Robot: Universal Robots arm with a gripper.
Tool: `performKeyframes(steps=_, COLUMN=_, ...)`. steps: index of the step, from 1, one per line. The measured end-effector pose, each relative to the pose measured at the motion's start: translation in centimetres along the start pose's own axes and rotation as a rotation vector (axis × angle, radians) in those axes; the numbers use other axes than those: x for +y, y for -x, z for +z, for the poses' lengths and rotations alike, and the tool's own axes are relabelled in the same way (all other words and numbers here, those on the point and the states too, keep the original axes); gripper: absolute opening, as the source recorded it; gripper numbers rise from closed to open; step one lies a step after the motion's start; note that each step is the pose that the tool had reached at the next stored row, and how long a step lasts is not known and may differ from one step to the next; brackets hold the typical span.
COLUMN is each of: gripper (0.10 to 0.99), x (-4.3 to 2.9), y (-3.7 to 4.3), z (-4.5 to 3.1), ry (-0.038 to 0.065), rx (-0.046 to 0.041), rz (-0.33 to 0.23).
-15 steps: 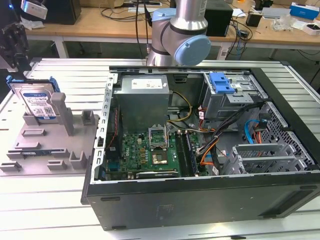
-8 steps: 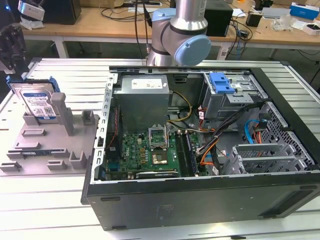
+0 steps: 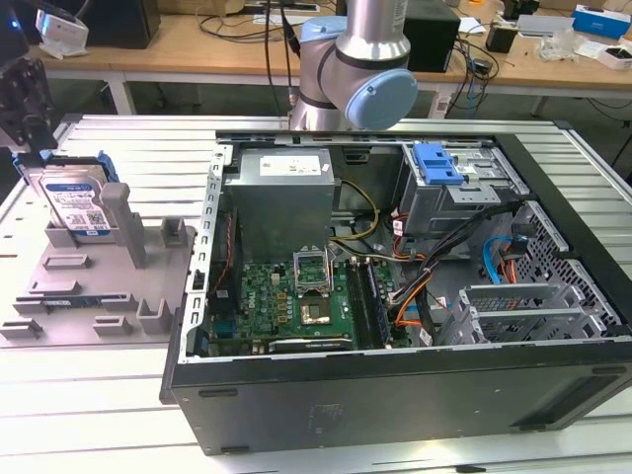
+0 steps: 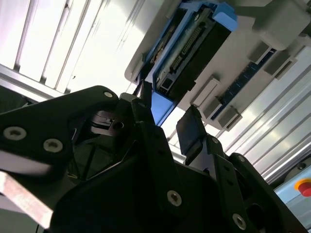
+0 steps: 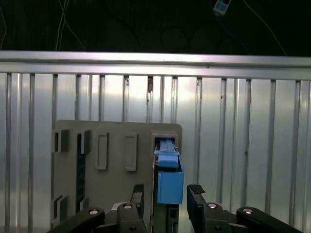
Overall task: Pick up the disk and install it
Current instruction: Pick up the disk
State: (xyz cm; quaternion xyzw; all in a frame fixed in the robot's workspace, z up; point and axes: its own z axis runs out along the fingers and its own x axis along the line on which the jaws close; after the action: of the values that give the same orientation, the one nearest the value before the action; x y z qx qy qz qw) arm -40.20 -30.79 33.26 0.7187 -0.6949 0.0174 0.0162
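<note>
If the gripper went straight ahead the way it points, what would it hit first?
Likely the disk, upright in the gray holder: its blue end sits between the gripper's open fingers.

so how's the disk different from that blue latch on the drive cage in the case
The disk stands on edge in the grey holder, outside the case; the blue latch sits on the drive cage inside it. The disk has a silver body and white-and-blue label; the latch is all blue plastic. The open gripper straddles the disk, not the latch. Both carry blue plastic.
</note>
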Motion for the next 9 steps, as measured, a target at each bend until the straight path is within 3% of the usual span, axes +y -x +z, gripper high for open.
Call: performKeyframes(steps=9, gripper=0.482, x=0.39, y=0.26, z=1.41, ry=0.0, rx=0.0, rz=0.0)
